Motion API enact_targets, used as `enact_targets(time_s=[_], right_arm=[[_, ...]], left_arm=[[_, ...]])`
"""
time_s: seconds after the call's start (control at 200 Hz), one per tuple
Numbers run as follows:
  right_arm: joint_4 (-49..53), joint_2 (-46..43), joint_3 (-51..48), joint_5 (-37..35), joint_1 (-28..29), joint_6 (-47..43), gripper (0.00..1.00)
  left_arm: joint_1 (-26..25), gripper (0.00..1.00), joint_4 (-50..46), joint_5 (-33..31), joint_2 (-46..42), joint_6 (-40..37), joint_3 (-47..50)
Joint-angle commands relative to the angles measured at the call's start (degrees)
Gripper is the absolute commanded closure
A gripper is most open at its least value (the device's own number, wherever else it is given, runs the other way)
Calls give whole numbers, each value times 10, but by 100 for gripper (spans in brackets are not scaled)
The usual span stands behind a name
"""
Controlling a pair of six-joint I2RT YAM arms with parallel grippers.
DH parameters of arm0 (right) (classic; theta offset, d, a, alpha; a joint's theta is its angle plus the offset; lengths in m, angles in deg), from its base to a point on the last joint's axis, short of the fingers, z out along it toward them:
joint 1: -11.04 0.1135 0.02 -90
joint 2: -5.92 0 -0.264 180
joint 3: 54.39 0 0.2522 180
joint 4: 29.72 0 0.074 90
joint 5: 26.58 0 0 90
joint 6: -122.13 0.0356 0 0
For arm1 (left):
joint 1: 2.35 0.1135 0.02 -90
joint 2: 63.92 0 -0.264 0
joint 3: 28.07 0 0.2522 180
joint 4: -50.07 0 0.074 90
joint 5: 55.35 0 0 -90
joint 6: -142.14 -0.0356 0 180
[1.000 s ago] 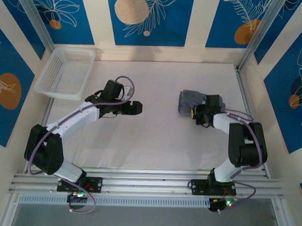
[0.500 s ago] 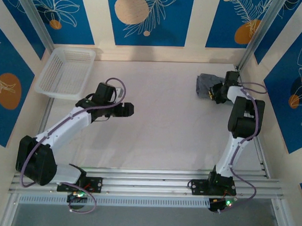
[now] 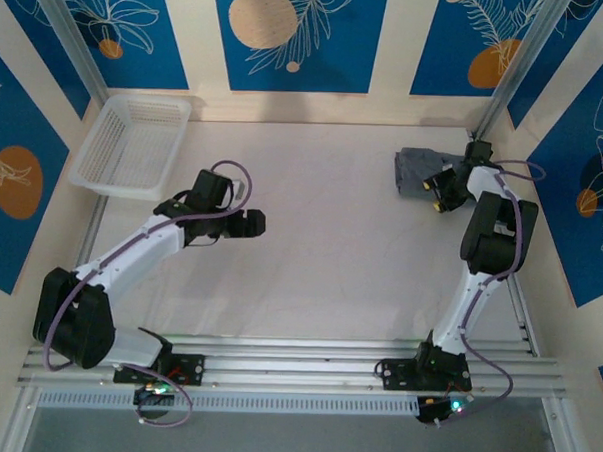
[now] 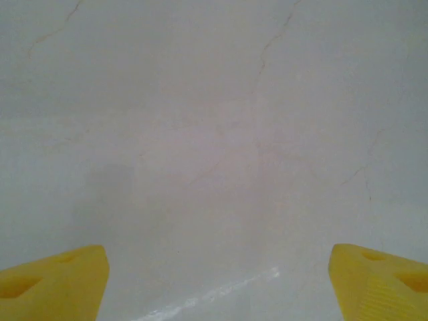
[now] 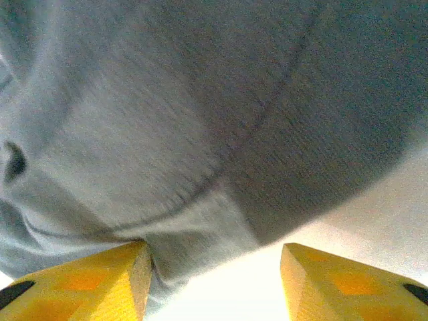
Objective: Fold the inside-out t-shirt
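The inside-out t-shirt [image 3: 415, 171] lies as a small folded slate-grey bundle at the back right of the table. In the right wrist view its cloth [image 5: 200, 120] shows a curved seam. My right gripper [image 3: 436, 188] sits at the bundle's near right edge. Its jaws [image 5: 214, 251] stand apart, open, and a hem of the cloth lies against the left yellow finger [image 5: 87, 281] with white table in the gap. My left gripper [image 3: 265, 222] hovers open over bare table left of centre, its yellow fingertips [image 4: 53, 281] wide apart and nothing between them.
A white lattice basket [image 3: 135, 144] stands at the back left corner. A metal frame post [image 3: 509, 65] and side rail run close behind and beside the right arm. The white tabletop [image 3: 330, 267] spreads between the two arms.
The right arm carried the bunched t-shirt from mid-right to the back right corner, then its jaws opened. The left arm drifted slightly left.
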Motion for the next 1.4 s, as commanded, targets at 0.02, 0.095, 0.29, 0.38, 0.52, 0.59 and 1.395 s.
enact_targets(time_s=[0.02, 0.095, 0.29, 0.38, 0.52, 0.59, 1.395], right_arm=[[30, 75, 101, -19, -10, -21, 49], [60, 124, 182, -34, -4, -64, 54], [134, 230, 376, -66, 3, -140, 58], [200, 269, 484, -62, 1, -153, 55], [246, 237, 509, -34, 18, -204, 49], [239, 179, 445, -17, 28, -225, 46], [-631, -478, -685, -123, 123, -414, 5]], left_arm=[[6, 14, -16, -44, -45, -15, -17], [7, 14, -36, -63, -74, -36, -14], [7, 13, -75, -96, -129, -46, 13], [7, 11, -58, -118, -161, -58, 36], [8, 3, -23, -222, -221, -104, 74], [12, 1, -10, -275, -250, -120, 92], [209, 1, 548, -158, -206, -310, 440]])
